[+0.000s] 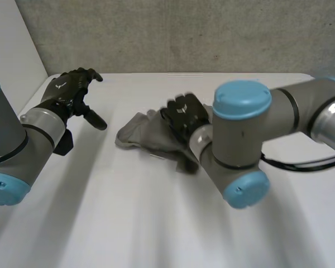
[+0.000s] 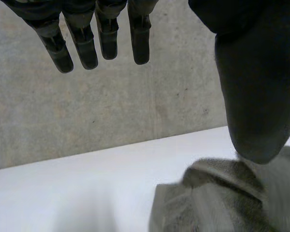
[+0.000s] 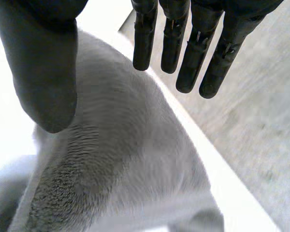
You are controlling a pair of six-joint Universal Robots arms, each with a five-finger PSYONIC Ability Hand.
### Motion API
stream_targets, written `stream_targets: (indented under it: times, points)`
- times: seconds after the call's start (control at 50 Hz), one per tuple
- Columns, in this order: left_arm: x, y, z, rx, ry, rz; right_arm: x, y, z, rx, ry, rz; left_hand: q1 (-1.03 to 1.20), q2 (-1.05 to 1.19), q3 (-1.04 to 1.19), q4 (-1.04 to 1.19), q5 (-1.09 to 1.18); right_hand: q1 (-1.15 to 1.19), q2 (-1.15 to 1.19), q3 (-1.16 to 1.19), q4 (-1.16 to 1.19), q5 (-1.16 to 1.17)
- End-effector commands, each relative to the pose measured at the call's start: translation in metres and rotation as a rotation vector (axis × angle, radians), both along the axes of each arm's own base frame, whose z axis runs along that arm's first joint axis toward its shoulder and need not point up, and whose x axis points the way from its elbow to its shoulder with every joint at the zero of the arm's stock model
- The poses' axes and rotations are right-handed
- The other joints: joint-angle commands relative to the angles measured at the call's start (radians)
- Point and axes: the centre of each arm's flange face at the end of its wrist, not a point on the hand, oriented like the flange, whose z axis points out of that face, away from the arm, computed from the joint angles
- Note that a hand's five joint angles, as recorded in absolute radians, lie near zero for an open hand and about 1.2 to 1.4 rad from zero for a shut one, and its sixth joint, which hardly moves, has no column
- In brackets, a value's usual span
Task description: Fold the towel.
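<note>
A grey towel [image 1: 138, 134] lies bunched in the middle of the white table [image 1: 156, 223]. My right hand [image 1: 184, 114] hovers over the towel's right part, its fingers straight and its thumb apart from them. In the right wrist view the towel [image 3: 125, 159] spreads under the palm of that hand [image 3: 193, 53], with no cloth pinched. My left hand [image 1: 72, 86] is raised over the table to the left of the towel, open and holding nothing. In the left wrist view its fingers [image 2: 140, 34] are straight, and the towel [image 2: 208, 203] lies beyond its thumb.
A grey concrete wall [image 1: 184, 33] stands behind the table's far edge. A white panel [image 1: 11, 50] rises at the far left. Bare tabletop stretches in front of the towel and on both sides of it.
</note>
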Motion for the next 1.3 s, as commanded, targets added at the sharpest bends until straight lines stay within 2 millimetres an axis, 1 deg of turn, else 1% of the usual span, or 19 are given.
stream_targets:
  times: [0.02,0.04,0.06,0.12,0.2,0.32,0.36,0.38,0.42,0.44,0.48,0.52,0.64,0.74,0.9,1.08,1.12,1.24,1.3]
  points:
    - [0.002,-0.007,-0.016,0.040,-0.013,0.010,-0.054,0.001,-0.008,0.079,0.063,-0.096,-0.071,-0.067,-0.078,-0.074,-0.048,-0.031,-0.038,-0.039,-0.040,0.002]
    - [0.002,-0.007,-0.016,0.040,-0.013,0.010,-0.063,0.002,-0.007,0.088,0.066,-0.108,-0.071,-0.067,-0.078,-0.074,-0.048,-0.031,-0.038,-0.039,-0.040,0.002]
    - [0.001,-0.008,-0.018,0.046,-0.015,0.008,-0.063,0.002,-0.007,0.088,0.066,-0.109,-0.071,-0.067,-0.078,-0.074,-0.048,-0.031,-0.038,-0.039,-0.040,0.002]
    - [0.000,-0.009,-0.023,0.057,-0.019,0.007,-0.078,0.008,-0.005,0.103,0.061,-0.123,-0.071,-0.067,-0.078,-0.074,-0.048,-0.034,-0.041,-0.042,-0.043,-0.001]
    - [-0.001,-0.008,-0.029,0.071,-0.025,0.002,-0.100,0.012,-0.012,0.127,0.058,-0.157,-0.071,-0.067,-0.078,-0.074,-0.048,-0.051,-0.058,-0.059,-0.061,-0.019]
    - [-0.015,-0.002,-0.041,0.096,-0.032,-0.076,-0.114,0.018,-0.016,0.109,0.037,-0.176,-0.071,-0.067,-0.078,-0.074,-0.048,-0.054,-0.061,-0.062,-0.064,-0.022]
    - [-0.029,0.002,-0.046,0.083,-0.050,-0.162,-0.119,0.024,-0.012,0.081,-0.002,-0.185,-0.071,-0.067,-0.078,-0.074,-0.048,-0.051,-0.058,-0.059,-0.061,-0.019]
    - [-0.029,0.002,-0.046,0.083,-0.050,-0.162,-0.119,0.024,-0.012,0.080,-0.003,-0.185,-0.071,-0.067,-0.078,-0.074,-0.048,-0.051,-0.058,-0.059,-0.061,-0.019]
    - [-0.041,0.001,-0.051,0.039,-0.099,-0.241,-0.122,0.028,-0.012,0.090,-0.091,-0.206,-0.068,-0.064,-0.075,-0.072,-0.045,-0.054,-0.061,-0.062,-0.064,-0.022]
    - [-0.041,0.001,-0.051,0.039,-0.099,-0.242,-0.122,0.028,-0.012,0.091,-0.092,-0.206,-0.068,-0.064,-0.075,-0.072,-0.045,-0.054,-0.061,-0.062,-0.064,-0.022]
    - [-0.045,-0.002,-0.056,0.019,-0.131,-0.271,-0.125,0.028,-0.016,0.140,-0.216,-0.239,-0.065,-0.061,-0.072,-0.069,-0.042,-0.077,-0.085,-0.086,-0.087,-0.045]
    - [-0.052,-0.011,-0.061,-0.031,-0.192,-0.307,-0.125,0.027,-0.017,0.162,-0.270,-0.252,-0.059,-0.055,-0.066,-0.063,-0.036,-0.080,-0.088,-0.089,-0.090,-0.048]
    - [-0.062,-0.028,-0.068,-0.080,-0.243,-0.325,-0.121,0.029,-0.020,0.242,-0.385,-0.266,-0.056,-0.053,-0.063,-0.060,-0.033,-0.116,-0.123,-0.124,-0.126,-0.083]
    - [-0.074,-0.054,-0.077,-0.123,-0.255,-0.326,-0.117,0.028,-0.026,0.259,-0.378,-0.260,-0.047,-0.044,-0.055,-0.051,-0.025,-0.119,-0.126,-0.127,-0.129,-0.086]
    - [-0.086,-0.079,-0.090,-0.195,-0.285,-0.343,-0.107,0.028,-0.040,0.290,-0.352,-0.242,0.017,0.021,0.010,0.013,0.040,-0.119,-0.126,-0.127,-0.129,-0.086]
    - [-0.100,-0.088,-0.107,-0.256,-0.319,-0.455,-0.102,0.031,-0.049,0.309,-0.327,-0.226,0.046,0.050,0.039,0.043,0.069,-0.116,-0.123,-0.124,-0.126,-0.083]
    - [-0.103,-0.093,-0.112,-0.268,-0.319,-0.463,-0.101,0.032,-0.051,0.311,-0.318,-0.224,0.125,0.129,0.118,0.122,0.148,-0.116,-0.123,-0.124,-0.126,-0.083]
    - [-0.106,-0.100,-0.119,-0.282,-0.318,-0.462,-0.102,0.032,-0.055,0.319,-0.309,-0.225,0.164,0.168,0.157,0.160,0.187,-0.116,-0.123,-0.124,-0.126,-0.083]
    - [-0.108,-0.103,-0.123,-0.288,-0.317,-0.461,-0.102,0.032,-0.055,0.321,-0.308,-0.225,0.275,0.279,0.268,0.272,0.298,-0.116,-0.123,-0.124,-0.126,-0.083]
